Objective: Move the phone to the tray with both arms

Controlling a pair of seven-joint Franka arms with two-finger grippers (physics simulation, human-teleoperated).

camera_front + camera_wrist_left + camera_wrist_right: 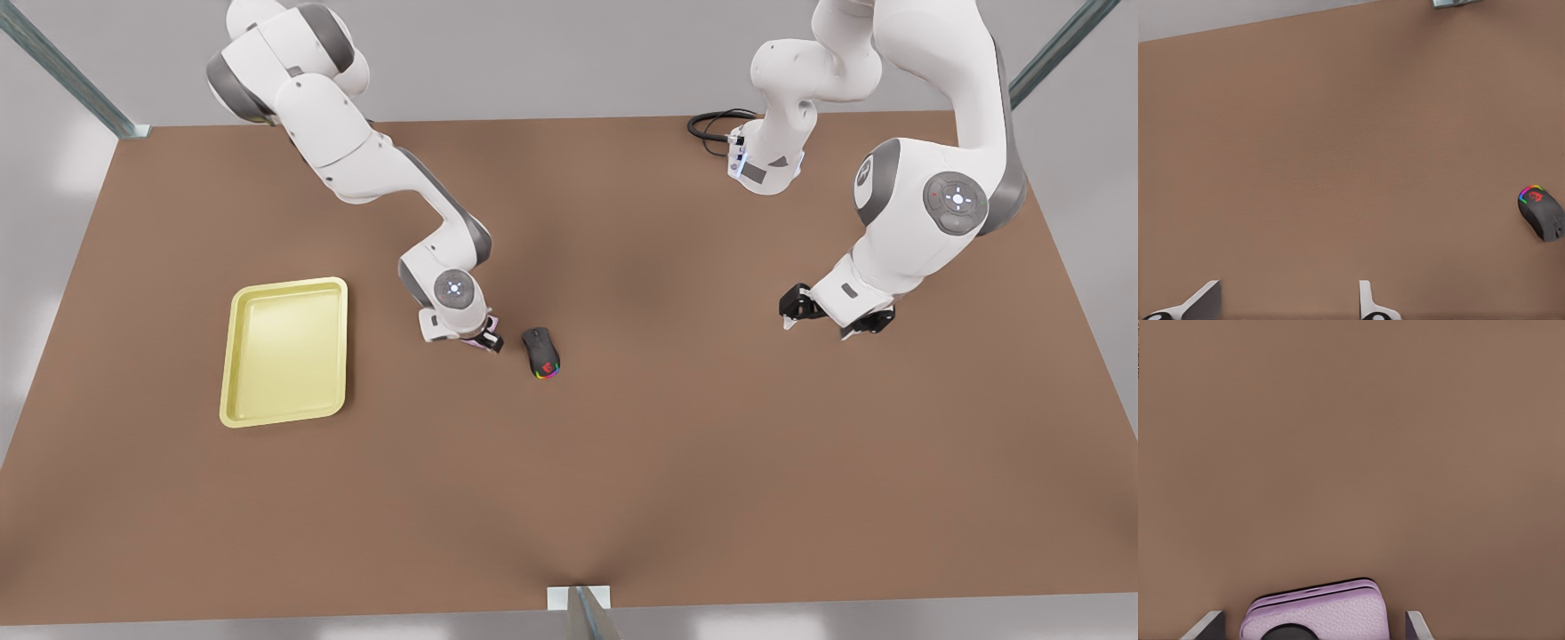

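The pale pink phone (1318,610) lies flat on the brown table, one black lens showing at its near edge. My right gripper (1313,623) is open and straddles it, a small gap between each finger and the phone's sides. In the front view this gripper (480,341) is low over the table at centre left, with a pink sliver of the phone (486,346) beneath it. The pale yellow tray (284,356) lies farther toward the front view's left. My left gripper (831,322) hangs open with nothing in it at the front view's right, and its fingers (1205,300) are wide apart.
A black mouse with rainbow lights (540,352) lies just to the front view's right of the phone, and the left wrist view shows the mouse (1541,213) too. A black cable (711,124) loops at the table's back edge. Bare brown table lies between the phone and the tray.
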